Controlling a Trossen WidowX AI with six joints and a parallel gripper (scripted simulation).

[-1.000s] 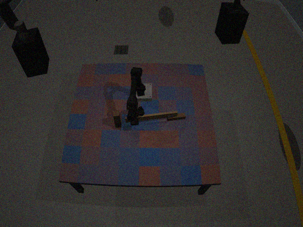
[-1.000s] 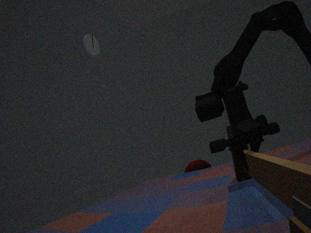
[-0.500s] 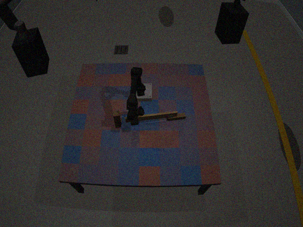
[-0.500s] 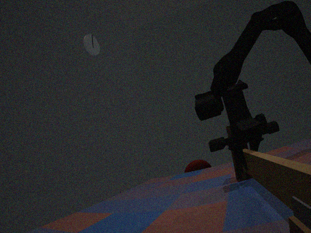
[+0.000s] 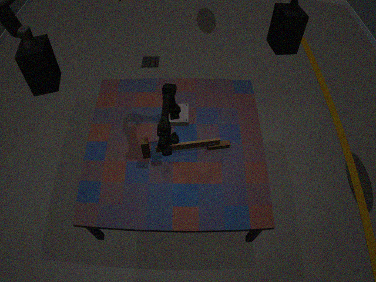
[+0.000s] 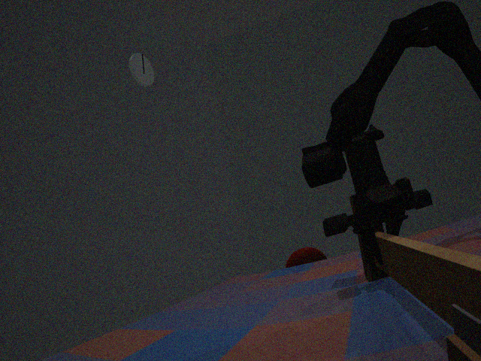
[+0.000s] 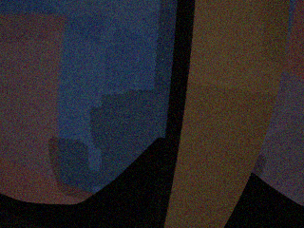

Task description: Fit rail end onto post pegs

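Observation:
The long wooden rail (image 5: 194, 143) (image 6: 431, 268) (image 7: 228, 119) runs from the gripper toward the low footboard block (image 5: 222, 145) (image 6: 462, 347), where its far end lies at the bracket; its seating there is too small to tell. My gripper (image 5: 166, 151) (image 6: 382, 264) (image 7: 183, 147) is shut on the rail close to its near end. The short wooden post (image 5: 145, 149) stands just left of that end in the top view, with a small gap between them. The pegs and the holes are not discernible. The height of the near end above the table is hard to tell.
The patchwork table (image 5: 185, 212) (image 6: 303, 330) lies under everything. A white base plate (image 5: 184, 114) is behind the rail beside the arm. The arm reaches over from the back. A red round object (image 6: 306, 257) shows beyond the table edge in the exterior view.

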